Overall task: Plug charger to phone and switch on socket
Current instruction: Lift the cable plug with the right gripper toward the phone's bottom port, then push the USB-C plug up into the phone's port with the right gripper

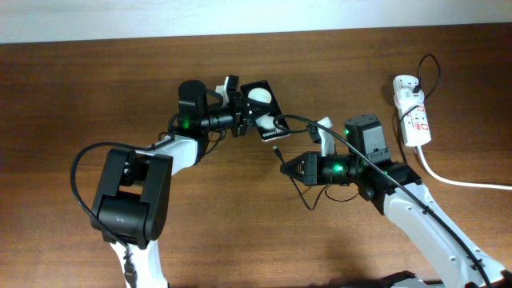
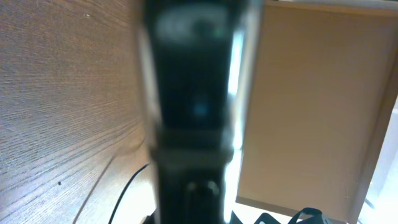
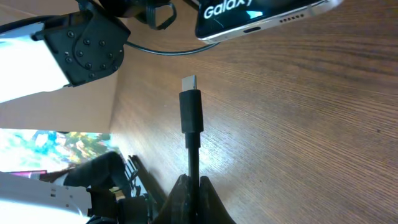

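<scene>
My left gripper (image 1: 242,113) is shut on the phone (image 1: 262,105), a black slab with white round blobs, and holds it tilted above the table. In the left wrist view the phone (image 2: 193,93) is a dark blur filling the middle. My right gripper (image 1: 286,167) is shut on the charger's thin black cable just behind its plug tip (image 1: 277,149). In the right wrist view the fingers (image 3: 193,182) pinch the cable, and the plug (image 3: 190,102) points at the phone's bottom edge (image 3: 261,20), a short gap away. The socket (image 1: 412,112) lies at the far right.
A thick white cord (image 1: 452,179) runs from the socket toward the right edge. A white block (image 1: 323,133), the mount of the arm's own wrist camera, sits by the right wrist. The black cable loops between the two arms. The left arm's base (image 1: 128,192) stands at the lower left.
</scene>
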### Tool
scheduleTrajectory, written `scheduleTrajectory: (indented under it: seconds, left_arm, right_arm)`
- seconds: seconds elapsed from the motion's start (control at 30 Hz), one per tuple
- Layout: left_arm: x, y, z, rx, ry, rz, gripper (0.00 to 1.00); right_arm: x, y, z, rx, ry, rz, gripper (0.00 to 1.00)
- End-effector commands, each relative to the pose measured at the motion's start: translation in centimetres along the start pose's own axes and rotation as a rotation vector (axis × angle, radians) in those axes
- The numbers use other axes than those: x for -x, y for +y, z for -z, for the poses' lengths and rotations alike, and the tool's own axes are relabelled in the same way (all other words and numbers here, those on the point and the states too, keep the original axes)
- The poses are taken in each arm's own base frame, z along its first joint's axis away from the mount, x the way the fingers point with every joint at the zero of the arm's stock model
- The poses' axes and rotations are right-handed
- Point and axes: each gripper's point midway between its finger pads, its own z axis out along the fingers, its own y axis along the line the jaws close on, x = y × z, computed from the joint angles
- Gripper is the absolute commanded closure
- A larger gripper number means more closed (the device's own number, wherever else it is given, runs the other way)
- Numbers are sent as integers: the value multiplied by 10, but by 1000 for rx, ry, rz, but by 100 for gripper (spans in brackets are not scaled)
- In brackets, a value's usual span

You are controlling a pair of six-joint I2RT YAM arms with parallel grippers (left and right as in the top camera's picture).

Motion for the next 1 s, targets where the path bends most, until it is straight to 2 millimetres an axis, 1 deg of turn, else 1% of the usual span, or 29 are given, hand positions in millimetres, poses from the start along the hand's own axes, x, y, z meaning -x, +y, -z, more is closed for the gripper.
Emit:
scheduleTrajectory:
  seconds: [0.0,0.2,0.37,0.47,0.83,0.97]
  left_arm:
    - [3,-11,-2,-15,0,-53,100]
    - [2,-11,-2,-15,0,-53,100]
    - [2,-11,-2,-15,1,-53,100]
    - [2,-11,-2,-16,5,-53,100]
    - [-2,-11,-2,-19,24,-52,100]
    - [-2,-11,-2,-19,24,-52,100]
  right_arm:
    - [-3,-11,-6,-26,12,-14,96]
    - [-4,-15,-7,-42,16,-28,96]
    - [2,-26,-6,-104,-16,-39,96]
    - [8,-23,-6,-96,-41,-23,96]
    - [12,-22,-7,-90,-53,-11,96]
    - [9,-30,-12,-100,-34,-55,96]
